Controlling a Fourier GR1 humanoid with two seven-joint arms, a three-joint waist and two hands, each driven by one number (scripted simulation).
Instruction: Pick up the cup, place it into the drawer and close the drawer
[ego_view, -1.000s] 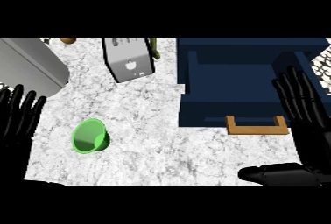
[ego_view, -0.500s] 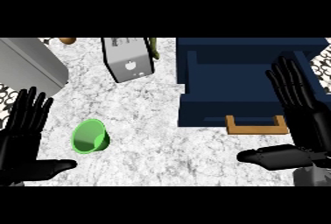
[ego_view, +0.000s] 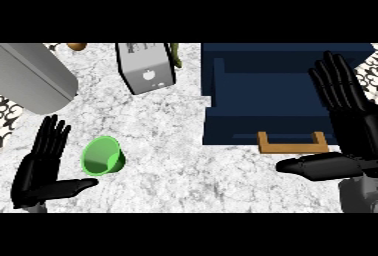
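The counter (ego_view: 184, 170) was white marble veined with grey. A green cup (ego_view: 102, 156) sat on it, its open mouth in view and bare marble on every side. Up and to the right of the cup, well apart from it, stood a grey box-shaped appliance (ego_view: 145, 67) with a small green thing (ego_view: 176, 55) just beside its far right edge. Up and left of the cup lay a large grey rounded object (ego_view: 33, 75), and beyond that a small brown thing (ego_view: 77, 46). Right of the cup, an open navy drawer (ego_view: 273, 95) with a wooden handle (ego_view: 291, 145) covered the marble.
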